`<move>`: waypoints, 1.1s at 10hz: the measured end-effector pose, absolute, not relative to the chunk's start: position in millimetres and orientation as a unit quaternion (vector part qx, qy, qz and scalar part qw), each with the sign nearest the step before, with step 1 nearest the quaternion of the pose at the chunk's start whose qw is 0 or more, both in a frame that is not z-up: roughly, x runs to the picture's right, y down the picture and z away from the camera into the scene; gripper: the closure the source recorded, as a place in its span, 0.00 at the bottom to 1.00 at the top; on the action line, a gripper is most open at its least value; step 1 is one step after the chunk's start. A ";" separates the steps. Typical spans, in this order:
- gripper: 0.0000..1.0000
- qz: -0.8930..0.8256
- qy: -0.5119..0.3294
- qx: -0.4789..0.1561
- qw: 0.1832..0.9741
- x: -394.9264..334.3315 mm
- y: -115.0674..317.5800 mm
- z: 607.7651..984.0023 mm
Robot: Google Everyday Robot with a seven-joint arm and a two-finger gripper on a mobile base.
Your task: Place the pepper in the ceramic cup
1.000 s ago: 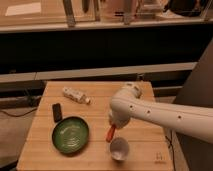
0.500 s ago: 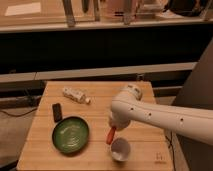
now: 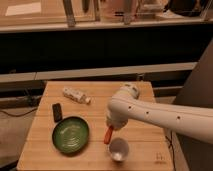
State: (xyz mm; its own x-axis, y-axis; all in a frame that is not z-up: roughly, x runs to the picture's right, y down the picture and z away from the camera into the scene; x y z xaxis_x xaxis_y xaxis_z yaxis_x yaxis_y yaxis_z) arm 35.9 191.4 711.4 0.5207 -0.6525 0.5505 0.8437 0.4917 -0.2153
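The red-orange pepper hangs tilted from my gripper, just above and left of the rim of the white ceramic cup. The cup stands upright near the front edge of the wooden table. My white arm reaches in from the right, and the gripper sits at its lower left end, shut on the pepper's upper end. The pepper's lower tip points down-left, close to the cup's left rim.
A green round plate lies left of the cup. A small black object lies beside the plate's upper left. A white bottle lies on its side at the back left of the table.
The gripper with the pepper has moved slightly. The other things have not moved.
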 end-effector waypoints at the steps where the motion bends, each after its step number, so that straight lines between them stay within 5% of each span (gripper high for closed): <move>1: 1.00 -0.446 -0.207 -0.233 0.839 31.7 189.9 711.2; 11: 1.00 -0.436 -0.229 -0.201 0.847 15.7 160.9 674.3</move>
State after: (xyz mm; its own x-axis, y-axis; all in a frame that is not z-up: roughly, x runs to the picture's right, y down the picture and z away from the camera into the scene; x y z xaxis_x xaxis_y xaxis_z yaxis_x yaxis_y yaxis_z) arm 15.7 160.9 674.3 0.5148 -0.6460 0.5636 0.8305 0.5388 -0.1411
